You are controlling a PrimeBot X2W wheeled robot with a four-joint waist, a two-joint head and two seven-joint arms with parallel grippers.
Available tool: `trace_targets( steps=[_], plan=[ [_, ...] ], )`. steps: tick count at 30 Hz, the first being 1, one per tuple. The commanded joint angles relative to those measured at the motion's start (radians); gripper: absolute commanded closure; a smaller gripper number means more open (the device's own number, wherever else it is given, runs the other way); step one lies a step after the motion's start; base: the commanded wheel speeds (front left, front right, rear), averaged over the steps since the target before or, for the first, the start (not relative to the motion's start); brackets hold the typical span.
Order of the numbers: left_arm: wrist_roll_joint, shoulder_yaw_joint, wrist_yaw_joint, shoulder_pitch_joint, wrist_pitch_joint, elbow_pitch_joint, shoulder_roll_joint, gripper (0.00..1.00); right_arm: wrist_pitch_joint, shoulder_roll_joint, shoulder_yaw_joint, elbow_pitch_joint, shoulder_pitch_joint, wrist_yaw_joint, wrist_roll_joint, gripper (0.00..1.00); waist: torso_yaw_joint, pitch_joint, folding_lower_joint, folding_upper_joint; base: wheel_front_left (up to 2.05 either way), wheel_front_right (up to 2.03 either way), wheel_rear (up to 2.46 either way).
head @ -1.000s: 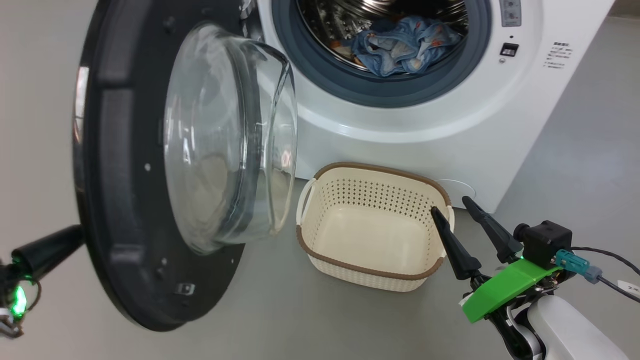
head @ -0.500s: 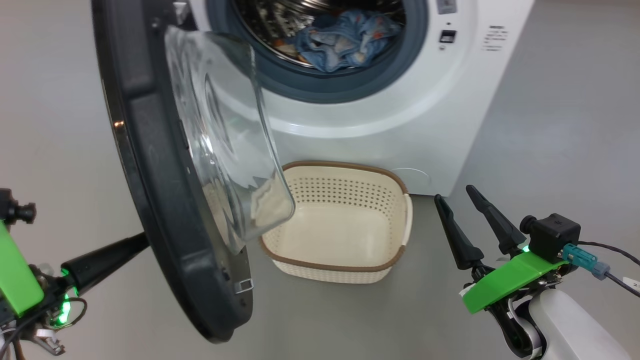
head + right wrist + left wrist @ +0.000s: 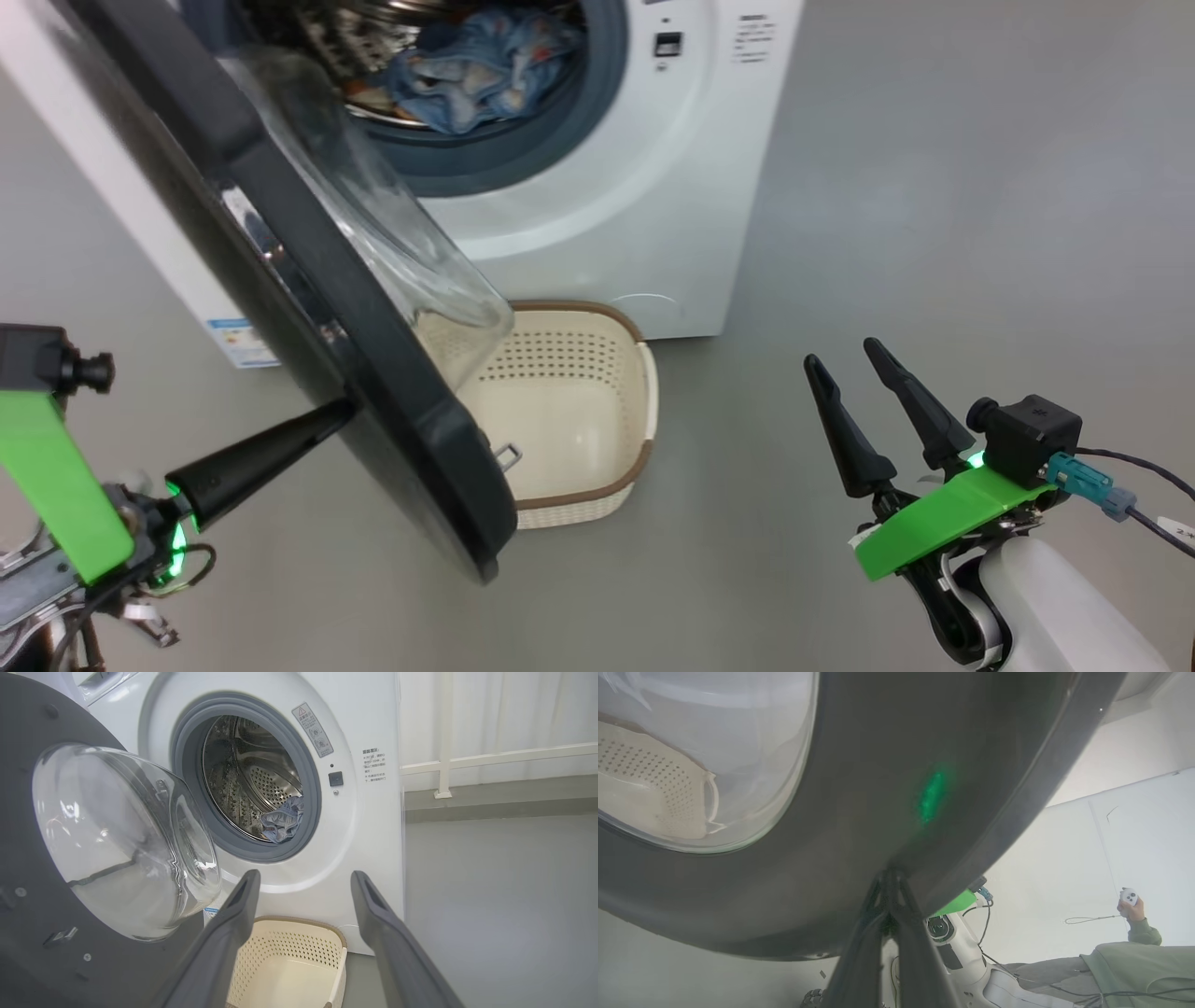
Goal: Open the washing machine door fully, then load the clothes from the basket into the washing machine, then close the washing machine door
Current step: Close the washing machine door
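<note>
Grey floor (image 3: 934, 187) beneath us. Our left gripper (image 3: 336, 413), clenched empty, pushes large round glossy black washing machine door (image 3: 308, 280), now swung nearer big white washing machine (image 3: 607, 205). Light blue printed clothes (image 3: 467, 65) inside, cream perforated basket (image 3: 579, 499) empty: we judge closing underway. Right gripper (image 3: 842, 353) spread, idle.

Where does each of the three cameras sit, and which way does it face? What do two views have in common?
Head view: on the head, facing forward and down at the door, machine and basket; left tool and right tool show.
Left wrist view: on the left wrist, close against the door's outer face; its shut fingers meet it.
Right wrist view: on the right wrist, facing the drum with clothes inside; its open fingers show.
Shared: head and right wrist views both show the clothes.
</note>
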Motion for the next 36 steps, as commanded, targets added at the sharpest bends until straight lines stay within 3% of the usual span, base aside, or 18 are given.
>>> trace_targets(
  steps=[1,9,19,25,36],
  plan=[
    [0.026,0.021,-0.011,-0.049,-0.024,-0.036,0.014,1.0,-0.009,0.005,0.004,-0.028,-0.003,0.004,-0.01,0.0,-0.074,0.016,0.0,0.0,0.0,0.0,0.0],
    [0.085,-0.008,-0.02,-0.096,-0.095,-0.021,-0.021,1.0,-0.009,0.018,-0.004,-0.035,-0.006,0.004,-0.013,0.0,-0.15,0.039,0.0,0.0,0.0,0.0,0.0],
    [0.189,-0.003,-0.041,-0.199,-0.259,0.053,-0.05,1.0,-0.009,0.033,-0.01,-0.042,-0.013,0.004,-0.016,0.0,-0.244,0.064,0.0,0.0,0.0,0.0,0.0],
    [0.218,-0.002,-0.061,-0.258,-0.329,0.113,-0.06,1.0,-0.009,0.04,-0.023,-0.048,-0.017,0.004,-0.018,0.0,-0.256,0.078,0.0,0.0,0.0,0.0,0.0],
    [0.222,-0.012,-0.076,-0.277,-0.346,0.146,-0.064,1.0,-0.009,0.051,-0.04,-0.046,-0.013,0.004,-0.025,0.0,-0.22,0.074,0.0,0.0,0.0,0.0,0.0]
  ],
)
